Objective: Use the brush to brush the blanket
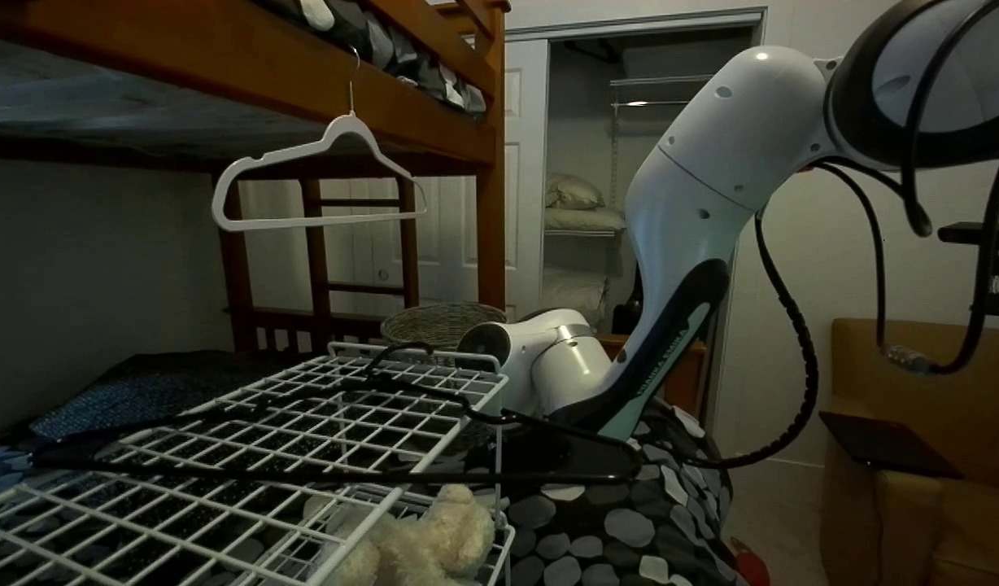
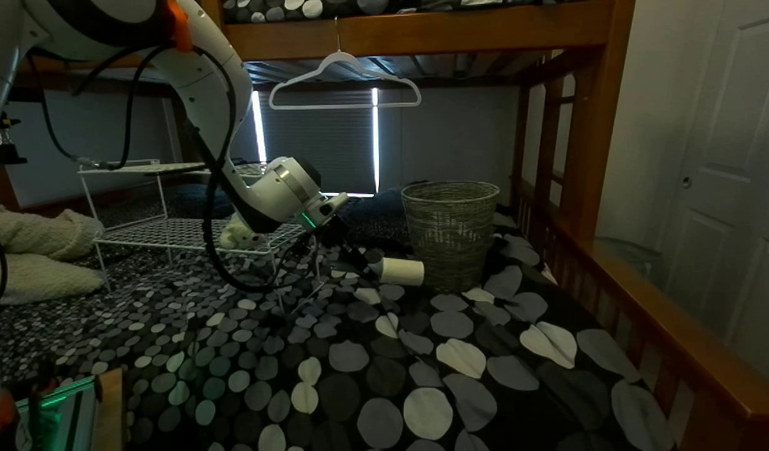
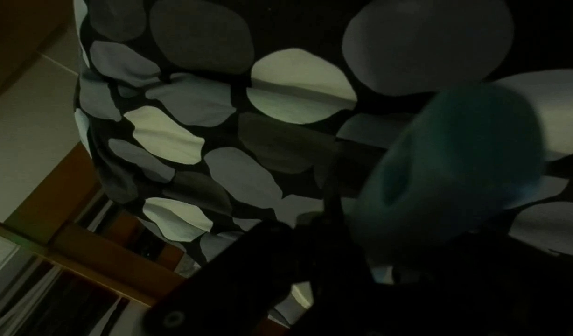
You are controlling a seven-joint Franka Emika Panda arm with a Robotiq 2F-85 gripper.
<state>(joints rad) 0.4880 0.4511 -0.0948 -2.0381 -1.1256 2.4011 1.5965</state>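
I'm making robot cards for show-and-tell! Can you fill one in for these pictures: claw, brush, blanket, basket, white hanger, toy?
Claw: holding the brush
Brush: cream, roller-shaped head; I can't tell if it touches the blanket
Blanket: black, white and grey dots, wrinkled
Basket: woven, upright on the blanket
White hanger: hanging from the upper bunk
Toy: cream, fluffy, on the lower shelf of the wire rack

Wooden bunk bed; white clothes hanger hanging at its upper edge. On lower bunk, in an exterior view, wicker basket upright near far corner, by slatted rail. Well apart from that rail edge, white wire rack; black hanger across rack top; cream plush toy on lower shelf. Fluffy cream throw near rack. Past far edge, window blind. Beyond other edges: tan armchair, closet pillows, white panelled door.
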